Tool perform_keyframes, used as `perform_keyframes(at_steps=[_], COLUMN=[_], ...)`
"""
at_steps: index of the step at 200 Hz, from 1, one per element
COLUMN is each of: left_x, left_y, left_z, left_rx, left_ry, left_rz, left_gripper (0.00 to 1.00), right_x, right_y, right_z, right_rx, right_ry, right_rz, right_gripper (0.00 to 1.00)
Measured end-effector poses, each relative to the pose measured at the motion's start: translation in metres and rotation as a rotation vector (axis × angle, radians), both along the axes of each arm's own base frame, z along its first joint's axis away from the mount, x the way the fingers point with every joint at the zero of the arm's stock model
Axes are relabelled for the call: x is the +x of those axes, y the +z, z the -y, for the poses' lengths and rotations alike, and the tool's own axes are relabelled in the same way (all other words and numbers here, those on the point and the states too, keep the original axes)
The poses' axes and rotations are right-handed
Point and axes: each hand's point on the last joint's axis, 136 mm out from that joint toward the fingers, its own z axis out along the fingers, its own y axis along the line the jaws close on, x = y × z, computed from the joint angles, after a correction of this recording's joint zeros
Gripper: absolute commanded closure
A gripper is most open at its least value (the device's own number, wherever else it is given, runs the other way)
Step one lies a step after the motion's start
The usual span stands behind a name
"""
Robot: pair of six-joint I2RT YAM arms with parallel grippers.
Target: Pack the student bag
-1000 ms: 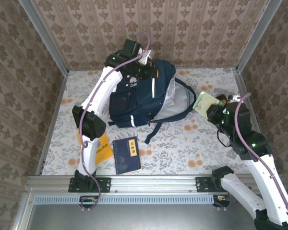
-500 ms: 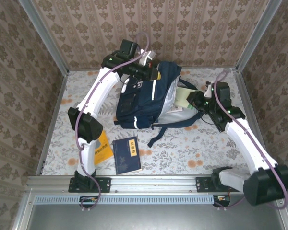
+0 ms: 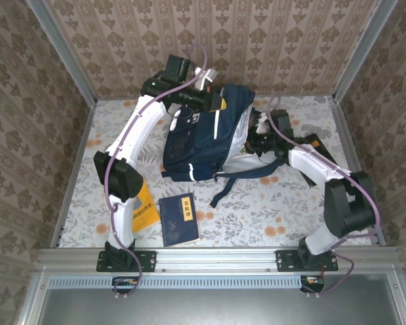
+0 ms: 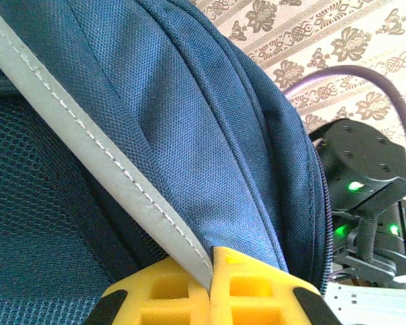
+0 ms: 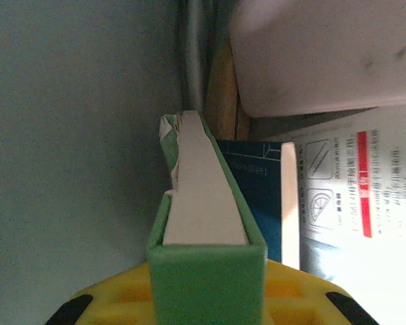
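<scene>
The navy student bag (image 3: 201, 139) lies in the middle of the table with its pale grey lining (image 3: 242, 141) open to the right. At the bag's top edge, my left gripper (image 3: 214, 101) holds it up; in the left wrist view the yellow fingers (image 4: 257, 284) are shut on a pale stitched strip (image 4: 88, 152) of the bag (image 4: 210, 115). My right gripper (image 3: 256, 128) reaches into the opening, shut on a green-covered book (image 5: 206, 223). The book's far end is inside, beside the grey lining (image 5: 74, 135).
Inside the bag, a blue box (image 5: 256, 193) and white printed packaging (image 5: 355, 203) sit right of the green book. On the table near the front lie a navy book (image 3: 178, 218) and an orange book (image 3: 143, 210). Patterned walls close in three sides.
My right arm has swung in from the right side of the table, carrying the green book into the bag's opening. The left gripper has pulled the bag's top up and a little right.
</scene>
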Motion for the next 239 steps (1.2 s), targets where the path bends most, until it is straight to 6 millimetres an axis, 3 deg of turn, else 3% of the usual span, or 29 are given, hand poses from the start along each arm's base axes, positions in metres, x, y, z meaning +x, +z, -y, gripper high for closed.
perform_keyframes(at_steps=[27, 53, 76, 110, 144, 177, 213, 239], left_x=[0.001, 0.005, 0.018, 0.020, 0.021, 0.035, 0.063, 0.084], left_y=[0.001, 0.001, 0.001, 0.001, 0.001, -0.003, -0.028, -0.058], left_z=[0.000, -0.003, -0.014, -0.014, -0.014, -0.024, -0.025, -0.017], left_rx=[-0.004, -0.003, -0.012, -0.031, -0.037, -0.025, 0.012, 0.052], left_ry=[0.003, 0.017, 0.054, 0.056, 0.062, 0.103, 0.169, 0.206], left_rz=[0.000, -0.001, -0.012, -0.027, -0.036, -0.029, -0.028, -0.031], left_gripper=[1.00, 1.00, 1.00, 1.00, 1.00, 1.00, 0.98, 0.82], right_x=[0.013, 0.028, 0.043, 0.040, 0.038, 0.034, 0.007, -0.015], right_y=[-0.009, -0.024, -0.035, -0.039, -0.009, 0.017, 0.040, 0.048], right_z=[-0.035, -0.060, -0.061, -0.038, -0.007, 0.038, 0.089, 0.113], right_rx=[-0.012, -0.031, -0.076, -0.157, -0.186, -0.295, -0.436, -0.479], right_ry=[0.056, 0.085, 0.048, -0.024, -0.088, -0.237, -0.403, -0.457], right_rz=[-0.016, -0.041, -0.047, -0.025, 0.046, 0.117, 0.175, 0.211], right_gripper=[0.88, 0.52, 0.33, 0.27, 0.26, 0.29, 0.27, 0.26])
